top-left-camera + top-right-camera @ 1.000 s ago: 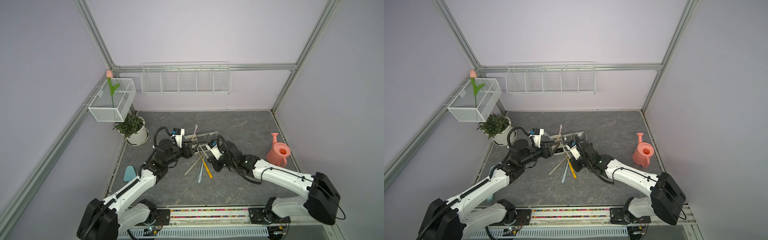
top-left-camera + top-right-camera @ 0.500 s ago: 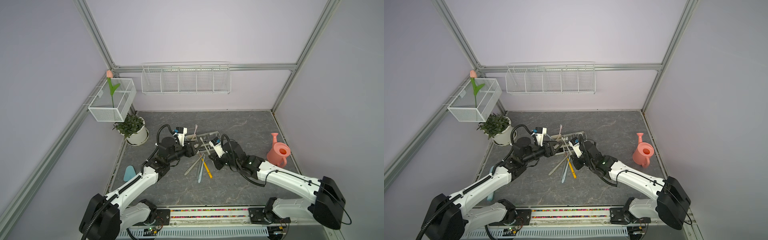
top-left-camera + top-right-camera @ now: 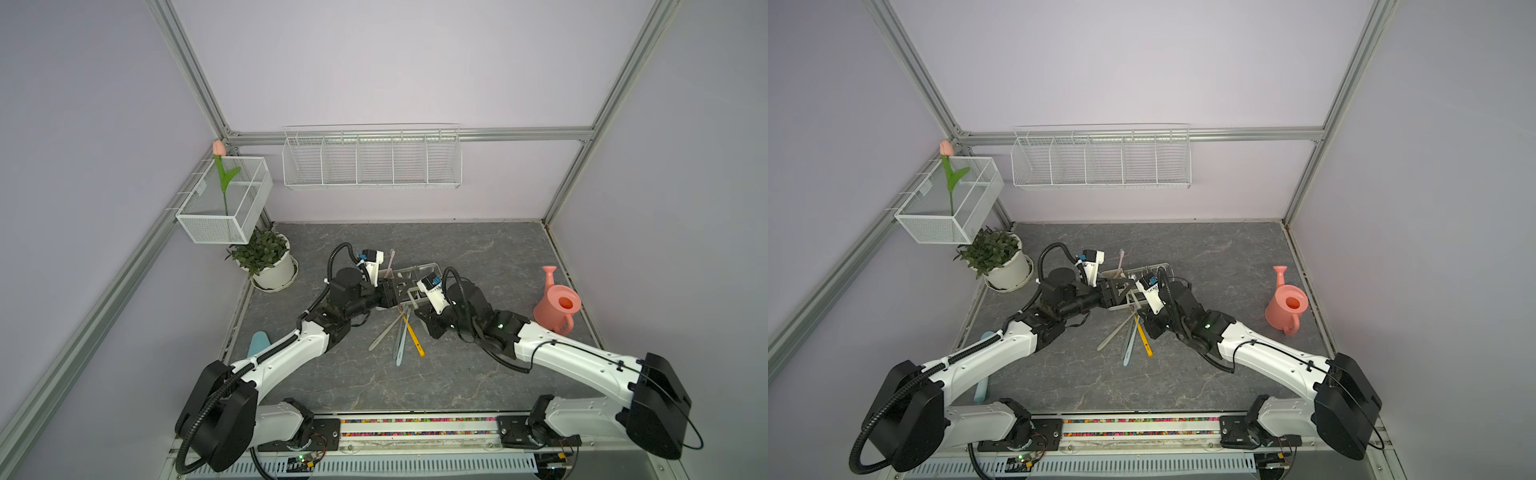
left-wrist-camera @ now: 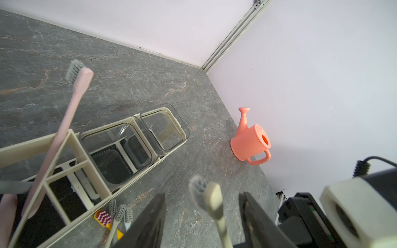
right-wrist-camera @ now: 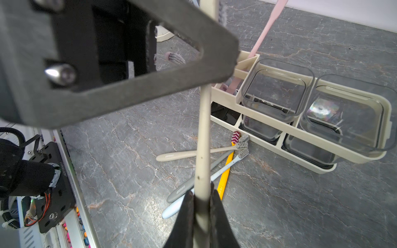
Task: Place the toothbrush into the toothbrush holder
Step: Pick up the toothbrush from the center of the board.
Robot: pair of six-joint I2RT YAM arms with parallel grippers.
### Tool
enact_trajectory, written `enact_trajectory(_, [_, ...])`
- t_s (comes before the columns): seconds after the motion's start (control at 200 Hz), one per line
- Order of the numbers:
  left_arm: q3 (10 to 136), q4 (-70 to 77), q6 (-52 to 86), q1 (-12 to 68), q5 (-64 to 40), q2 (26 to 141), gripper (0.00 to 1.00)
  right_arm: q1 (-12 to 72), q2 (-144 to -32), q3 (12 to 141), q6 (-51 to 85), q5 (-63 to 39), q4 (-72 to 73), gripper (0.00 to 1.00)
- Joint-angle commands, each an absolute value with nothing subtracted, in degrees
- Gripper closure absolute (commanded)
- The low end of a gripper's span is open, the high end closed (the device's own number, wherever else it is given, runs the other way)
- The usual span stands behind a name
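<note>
The toothbrush (image 5: 203, 128), the cream one, stands nearly upright just on the near side of the toothbrush holder (image 5: 300, 134). It is clear of the desk (image 5: 279, 204), bristles up and handle end down. My right pincer (image 5: 202, 194) is pressed onto that lower handle end and carries it. My left pincer (image 4: 202, 196) is spread, one jaw on each side of the neck below the head, neither touching as far as I can tell. So the long axis runs through my left pincer's gap. That arm is also nearer the holder's cream divided bin (image 4: 71, 137), where a pink toothbrush (image 4: 73, 103) leans. I judge a handover comes next.
</note>
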State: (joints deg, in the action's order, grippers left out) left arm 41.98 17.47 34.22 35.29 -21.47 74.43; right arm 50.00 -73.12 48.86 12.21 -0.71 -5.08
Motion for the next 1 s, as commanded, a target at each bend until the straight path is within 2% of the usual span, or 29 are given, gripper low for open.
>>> enact_trajectory(0.0, [43.97,20.59,36.08,35.64,-21.36,76.30,0.45,50.22,-71.76,50.01,13.14,-1.58,-3.52,0.93])
enact_trajectory(0.26, [44.12,22.58,37.02,36.04,-20.93,77.61,0.62,50.19,-72.96,50.00,13.09,-1.49,-3.48,0.93])
enact_trajectory(0.485, [44.81,22.24,36.79,36.20,-20.93,77.93,0.84,50.13,-74.70,51.84,13.27,-2.42,-1.79,0.93])
enact_trajectory(0.62, [45.01,22.54,36.61,36.30,-21.39,78.35,0.94,50.15,-74.70,51.94,13.19,-2.33,-1.54,0.93])
enact_trajectory(0.775, [45.36,23.28,36.58,36.43,-21.75,78.81,1.00,50.12,-74.79,51.94,13.32,-2.64,-1.06,0.93])
enact_trajectory(0.995, [46.48,23.46,36.09,36.55,-23.22,79.36,1.00,50.12,-75.04,52.02,13.94,-4.17,-0.23,0.90])
